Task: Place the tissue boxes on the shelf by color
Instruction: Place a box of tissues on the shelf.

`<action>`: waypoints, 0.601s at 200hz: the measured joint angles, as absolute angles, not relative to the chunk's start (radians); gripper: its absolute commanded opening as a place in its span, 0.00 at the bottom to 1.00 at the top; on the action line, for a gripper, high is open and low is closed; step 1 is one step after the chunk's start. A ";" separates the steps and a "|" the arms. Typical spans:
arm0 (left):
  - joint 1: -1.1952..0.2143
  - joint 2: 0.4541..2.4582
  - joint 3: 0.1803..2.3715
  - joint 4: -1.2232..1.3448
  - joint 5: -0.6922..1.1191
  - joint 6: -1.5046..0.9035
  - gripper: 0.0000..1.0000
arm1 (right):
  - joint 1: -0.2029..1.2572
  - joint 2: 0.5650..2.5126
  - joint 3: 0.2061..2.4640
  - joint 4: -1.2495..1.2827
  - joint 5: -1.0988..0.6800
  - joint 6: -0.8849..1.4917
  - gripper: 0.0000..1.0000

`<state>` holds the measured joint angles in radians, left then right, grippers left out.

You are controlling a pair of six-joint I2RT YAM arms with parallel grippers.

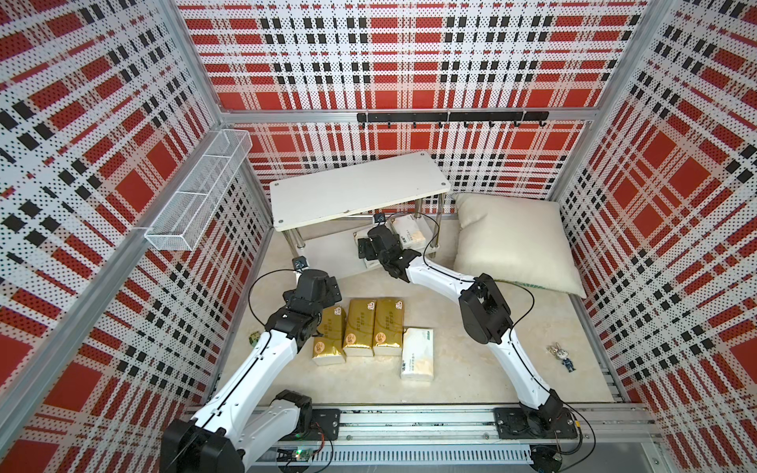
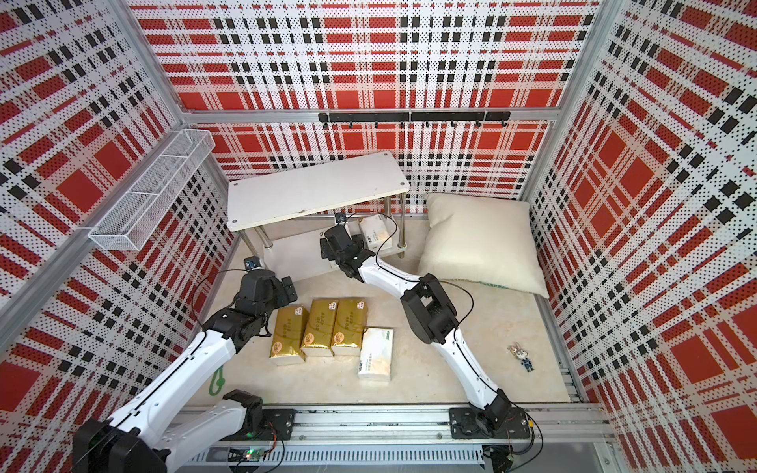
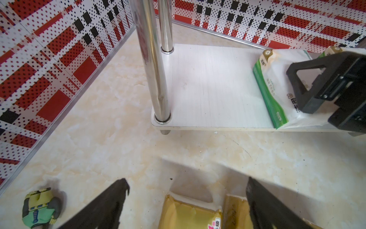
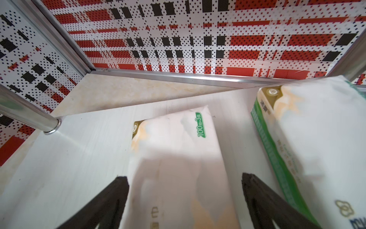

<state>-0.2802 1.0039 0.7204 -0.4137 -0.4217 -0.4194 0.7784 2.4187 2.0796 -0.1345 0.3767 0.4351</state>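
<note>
We're looking at the shelf (image 1: 360, 192): top board bare, two white packs on the lower board. Right claw (image 4: 185, 200) is reaching under the top board w/ jaws standing wide, straddling one white pack (image 4: 178, 158) that's lying flat on the lower board; neither finger looks to be pressing it, so we're judging it just let go. Second white pack (image 4: 316, 142) is sitting just beside it, toward the pillow (image 1: 516, 241) side.

Left claw (image 3: 186, 200) is hovering spread wide & empty, over the near end of the gold row on the worktop (image 1: 471, 368).

Still on the worktop: three gold packs side by side, leftmost (image 1: 327, 336), middle (image 1: 360, 327), rightmost (image 1: 388, 325), plus the third white pack (image 1: 417, 354) touching the rightmost gold one.

Key relation for the next move: gold packs' long axes are running roughly front-to-back, toward the shelf, & the leftmost is lying directly under the left arm's fingers, w/ the gap spanning its short width as seen in the left wrist view. Left arm is clearly nearer the golds. Third white pack is lying closer to the right arm's side, but that arm is tucked under the shelf & needs to back out first w/o dragging the placed pack.
</note>
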 measured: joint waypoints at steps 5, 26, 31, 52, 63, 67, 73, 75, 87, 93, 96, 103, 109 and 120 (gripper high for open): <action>-0.280 1.003 0.720 -0.414 -0.422 -0.419 0.98 | 0.778 2.414 2.077 -0.133 0.378 0.436 0.98; -0.280 1.003 0.720 -0.414 -0.422 -0.420 0.98 | 0.778 2.380 2.035 -0.112 0.381 0.440 0.99; -0.281 1.003 0.720 -0.415 -0.422 -0.420 0.98 | 0.778 2.371 2.024 -0.104 0.381 0.440 0.99; -0.283 1.003 0.720 -0.418 -0.422 -0.420 0.98 | 0.778 2.336 1.982 -0.084 0.382 0.439 0.99; -0.288 1.003 0.720 -0.419 -0.422 -0.421 0.98 | 0.778 2.316 1.962 -0.076 0.384 0.439 0.99; -0.289 1.003 0.720 -0.420 -0.423 -0.421 0.98 | 0.778 2.308 1.955 -0.075 0.384 0.439 0.99; -0.294 1.003 0.720 -0.421 -0.424 -0.422 0.98 | 0.778 2.297 1.946 -0.070 0.384 0.439 0.99; -0.297 1.003 0.720 -0.421 -0.424 -0.422 0.97 | 0.778 2.293 1.942 -0.068 0.384 0.439 0.99; -0.316 1.005 0.721 -0.421 -0.428 -0.424 0.97 | 0.778 2.270 1.923 -0.059 0.386 0.436 0.99; -0.332 1.008 0.722 -0.421 -0.433 -0.426 0.97 | 0.778 2.259 1.914 -0.054 0.387 0.435 0.99; -0.340 1.010 0.723 -0.422 -0.435 -0.427 0.97 | 0.778 2.253 1.909 -0.054 0.387 0.434 0.99; -0.362 1.016 0.727 -0.423 -0.442 -0.431 0.97 | 0.778 2.237 1.896 -0.051 0.387 0.433 0.99; -0.383 1.023 0.731 -0.425 -0.448 -0.437 0.97 | 0.778 2.226 1.886 -0.047 0.388 0.432 0.99; -0.418 1.034 0.740 -0.428 -0.456 -0.447 0.97 | 0.778 2.206 1.866 -0.043 0.390 0.429 0.99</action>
